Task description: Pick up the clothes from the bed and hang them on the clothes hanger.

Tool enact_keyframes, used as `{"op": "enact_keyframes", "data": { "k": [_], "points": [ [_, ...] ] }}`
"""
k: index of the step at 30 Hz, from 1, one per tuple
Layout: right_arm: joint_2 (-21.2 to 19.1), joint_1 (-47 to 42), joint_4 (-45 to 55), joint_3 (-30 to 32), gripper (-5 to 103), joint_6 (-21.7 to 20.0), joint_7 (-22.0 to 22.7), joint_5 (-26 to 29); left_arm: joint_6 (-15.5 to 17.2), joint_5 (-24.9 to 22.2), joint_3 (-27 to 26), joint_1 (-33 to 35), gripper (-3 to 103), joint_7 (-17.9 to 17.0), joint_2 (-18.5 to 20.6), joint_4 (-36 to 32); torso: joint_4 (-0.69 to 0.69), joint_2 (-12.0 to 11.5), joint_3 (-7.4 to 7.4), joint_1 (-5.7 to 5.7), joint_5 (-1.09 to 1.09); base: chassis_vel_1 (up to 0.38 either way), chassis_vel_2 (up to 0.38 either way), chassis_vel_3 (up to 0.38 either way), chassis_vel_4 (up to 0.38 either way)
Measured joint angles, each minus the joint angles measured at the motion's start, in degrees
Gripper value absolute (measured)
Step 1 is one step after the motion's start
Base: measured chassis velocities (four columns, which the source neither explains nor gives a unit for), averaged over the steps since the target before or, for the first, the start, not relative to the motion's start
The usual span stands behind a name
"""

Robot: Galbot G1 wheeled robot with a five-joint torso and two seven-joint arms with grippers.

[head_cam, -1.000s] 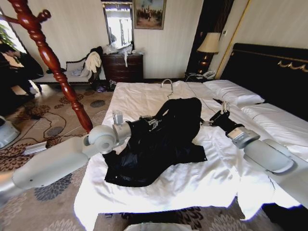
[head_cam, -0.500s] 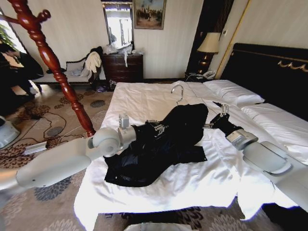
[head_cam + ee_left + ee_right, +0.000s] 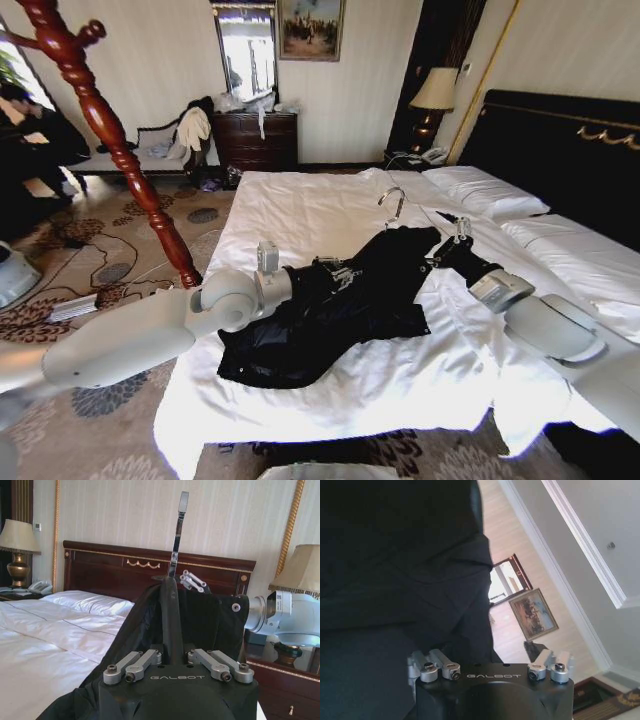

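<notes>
Black, faintly shiny clothes (image 3: 330, 315) sprawled across white sheets of the bed (image 3: 300, 205), upper end lifted, lower part spread toward the near edge. Threaded inside the raised collar: the clothes hanger (image 3: 396, 205), silver hook poking up. Clamped on the hanger's arm: left gripper (image 3: 340, 270). Touching the garment's far shoulder: right gripper (image 3: 447, 250), fingers wide open, whether starting to close impossible to judge. Off left: wooden coat stand (image 3: 105, 125).

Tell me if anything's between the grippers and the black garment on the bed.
Nothing visible is. The left gripper sits against the clothes, by the clothes hanger whose hook rises from the collar. The right gripper meets the cloth's far edge on the bed.
</notes>
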Motion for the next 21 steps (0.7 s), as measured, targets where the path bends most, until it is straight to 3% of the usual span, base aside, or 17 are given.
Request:
{"op": "enact_keyframes", "data": {
  "k": [3,5,8,14,17,21],
  "points": [
    [0.00,-0.52,-0.50,0.00,70,1.67,-0.53,-3.01,-0.01,-0.09,0.03,-0.15,16,0.05,-0.10,-0.01,0.00,0.01,0.00,0.00,0.00,0.000,0.000,0.000,0.000],
    [0.07,-0.59,-0.75,0.03,70,2.42,-0.77,-4.53,-0.02,-0.21,0.05,-0.23,16,0.07,-0.11,-0.02,0.00,0.00,0.00,0.00,0.00,0.000,0.000,0.000,0.000],
    [0.26,-1.25,-1.23,0.22,54,4.45,-1.63,-9.23,-0.07,-0.67,0.85,-1.38,16,0.44,-0.03,-0.03,0.00,0.00,0.00,0.00,0.00,0.000,0.000,0.000,0.000],
    [0.50,-1.49,-1.32,0.37,37,5.70,-2.11,-11.83,-0.09,-0.82,1.19,-2.06,16,0.78,-0.04,0.13,0.00,0.00,0.00,0.00,0.00,0.000,0.000,0.000,0.000],
    [0.51,-1.41,-1.62,0.51,21,6.39,-2.15,-12.41,-0.09,-0.80,1.05,-1.88,16,1.05,0.16,0.30,0.00,0.00,0.00,0.00,0.00,0.000,0.000,0.000,0.000],
    [0.69,-1.52,-1.69,0.66,20,6.54,-2.09,-12.37,-0.11,-0.79,0.13,-1.01,16,1.14,0.51,0.31,0.00,0.00,0.00,0.00,0.00,0.000,0.000,0.000,0.000]
  ]
}}
